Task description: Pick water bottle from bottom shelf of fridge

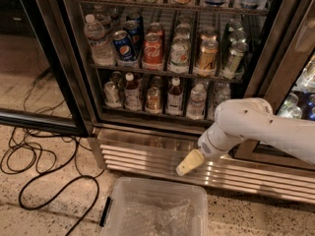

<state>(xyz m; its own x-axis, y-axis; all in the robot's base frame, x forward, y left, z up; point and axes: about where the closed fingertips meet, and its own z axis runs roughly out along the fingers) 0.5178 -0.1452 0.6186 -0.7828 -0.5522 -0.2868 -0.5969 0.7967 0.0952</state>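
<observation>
- A clear plastic bin (pixel 156 211) sits on the speckled floor at the bottom edge, with black cables (pixel 34 167) looping to its left.
- The gripper (pixel 189 163) hangs low in front of the ribbed steel base grille (pixel 140 155), just above the bin's far rim. It carries nothing visible, and I cannot tell whether it is released or clenched.
- The white arm (pixel 258 128) runs from the gripper up and off to the right.
- The fridge (pixel 78 82) stands behind with its left door swung open.
- The water bottle (pixel 197 100) stands upright on the bottom shelf (pixel 147 113), right of centre, just beside a dark-liquid bottle (pixel 174 95). It is above the gripper and apart from it.
- Soda cans (pixel 152 50) fill the rack above.
</observation>
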